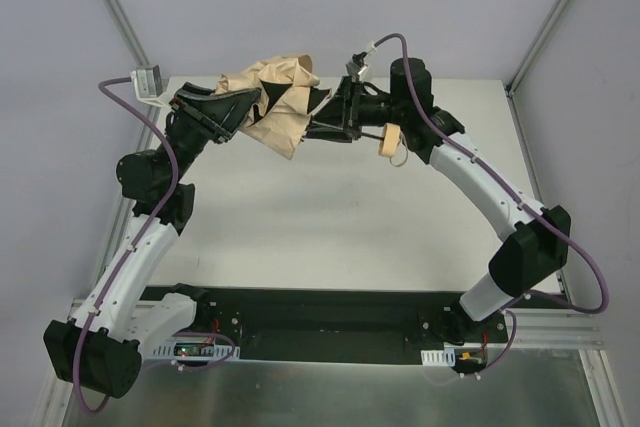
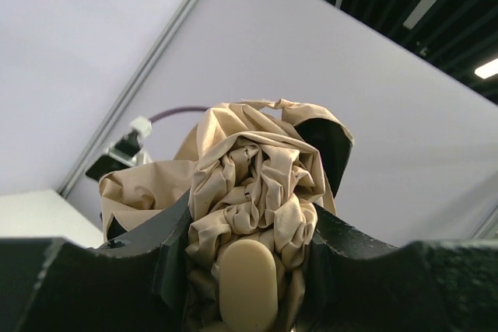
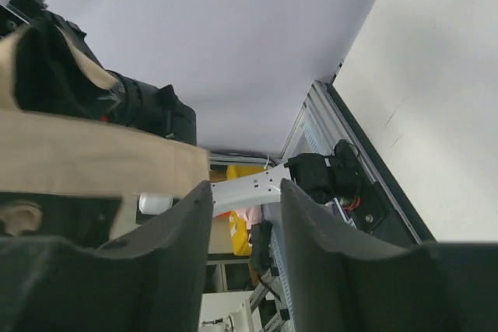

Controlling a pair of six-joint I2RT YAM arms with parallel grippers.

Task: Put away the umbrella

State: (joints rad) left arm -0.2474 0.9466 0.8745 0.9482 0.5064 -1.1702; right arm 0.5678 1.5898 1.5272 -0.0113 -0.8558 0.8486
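- Tan umbrella hangs crumpled above counter, between both arms.
- Left tool pinches bunched canopy; right tool slightly spread, nothing seen between.
- Best: right tool clamps shaft squarely before collapsing it.

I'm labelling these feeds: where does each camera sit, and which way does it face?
Top: above, behind the bases, looking down on the table; both arms show.
Left wrist: tilted up at the wall; left gripper pinches the umbrella.
Right wrist: faces the bases along the table; right gripper shows.
All share the umbrella.
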